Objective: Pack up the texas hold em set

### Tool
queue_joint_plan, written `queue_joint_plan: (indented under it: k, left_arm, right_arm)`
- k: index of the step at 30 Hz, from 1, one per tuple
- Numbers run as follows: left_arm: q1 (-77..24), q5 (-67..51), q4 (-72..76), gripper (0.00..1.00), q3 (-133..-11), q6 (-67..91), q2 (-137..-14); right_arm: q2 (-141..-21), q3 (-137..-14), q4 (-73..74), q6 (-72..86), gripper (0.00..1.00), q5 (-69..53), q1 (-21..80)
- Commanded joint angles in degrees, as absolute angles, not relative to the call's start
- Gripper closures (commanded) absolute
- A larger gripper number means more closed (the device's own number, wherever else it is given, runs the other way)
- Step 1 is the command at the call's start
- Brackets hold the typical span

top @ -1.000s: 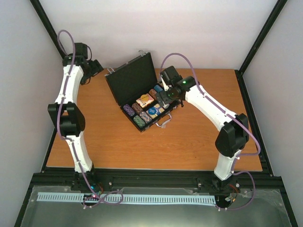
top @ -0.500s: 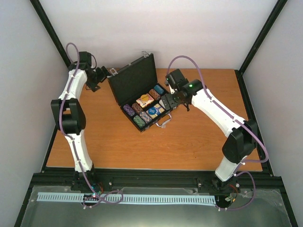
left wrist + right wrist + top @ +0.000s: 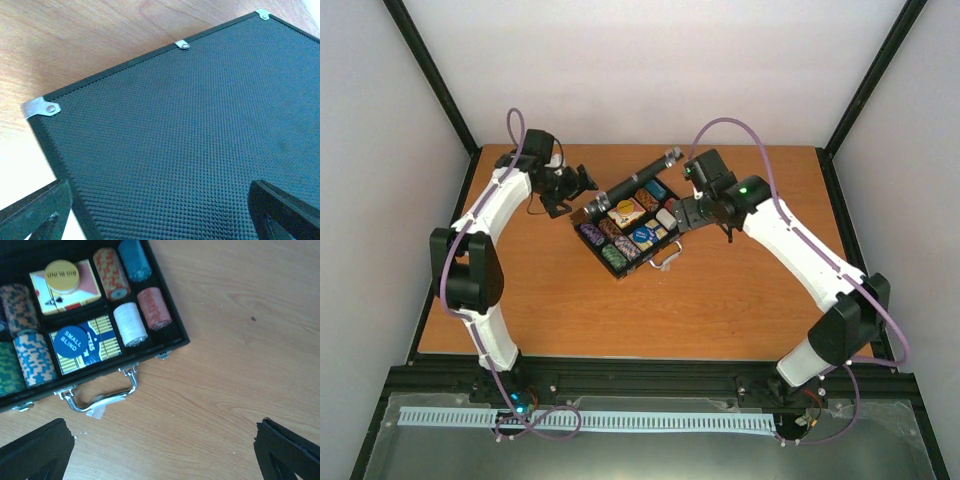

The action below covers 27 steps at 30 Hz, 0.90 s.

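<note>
The black case (image 3: 665, 240) lies open mid-table, its lid (image 3: 632, 178) tipped forward over the tray. The tray holds multicoloured chip stacks (image 3: 615, 257) and two card decks (image 3: 625, 212). My left gripper (image 3: 575, 190) is open just behind the lid. In the left wrist view the lid's textured back (image 3: 190, 125) fills the frame between my fingers (image 3: 35, 215). My right gripper (image 3: 678, 215) is open and empty at the case's right edge. Its wrist view shows chip stacks (image 3: 130, 322), a deck under a yellow "BIG BLIND" disc (image 3: 62, 276), a deck under a blue "SMALL BLIND" disc (image 3: 70, 340), and the silver handle (image 3: 102, 397).
The orange wooden table (image 3: 720, 290) is ringed by black frame posts and white walls. A silver corner plate (image 3: 40, 107) and a hinge clip (image 3: 182, 45) sit on the lid's edge. A scrap of tape (image 3: 97, 410) clings to the handle.
My left arm has swung right and forward, and the lid has tipped from upright to leaning over the tray. My right gripper has drawn back to the right, off the tray.
</note>
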<state>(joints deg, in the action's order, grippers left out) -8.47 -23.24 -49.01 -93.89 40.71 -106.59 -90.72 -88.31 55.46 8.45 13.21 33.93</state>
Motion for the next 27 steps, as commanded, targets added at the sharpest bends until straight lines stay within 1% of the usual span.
queue_joint_plan:
  k: [1,7,10,14,16,19,23,27]
  left_arm:
    - [-7.65,-23.21,-49.04,0.01,-92.33,39.33,-102.84]
    - [-7.65,-25.64,-49.49,0.01,-92.88,38.20,-101.87]
    - [-7.67,-26.25,-49.27,0.01,-92.59,37.28,-101.07]
    - [-8.48,-31.21,-46.15,0.02,-93.69,36.61,-101.15]
    - [-9.71,-32.84,-45.69,0.03,-95.34,35.73,-102.57]
    - [-10.71,-32.59,-46.69,0.02,-97.99,34.08,-105.84]
    - [-10.71,-25.25,-49.92,0.02,-103.51,32.20,-110.62]
    - [-10.61,-19.63,-52.16,0.02,-111.26,29.89,-116.63]
  right_arm:
    - [-86.24,-90.03,54.71,10.54,0.00,14.32,33.18]
    - [-87.09,-91.22,56.45,10.79,0.00,11.97,33.22]
    - [-87.34,-91.08,55.64,11.03,0.00,8.64,33.22]
    - [-88.33,-89.77,54.30,11.36,0.01,2.71,33.18]
    - [-88.37,-88.03,52.95,11.55,0.05,-1.21,33.22]
    - [-87.58,-83.95,49.22,13.00,0.14,-9.26,33.22]
    - [-86.40,-78.38,44.12,15.95,0.27,-16.85,33.20]
    - [-86.47,-74.29,40.49,17.37,0.46,-22.31,33.22]
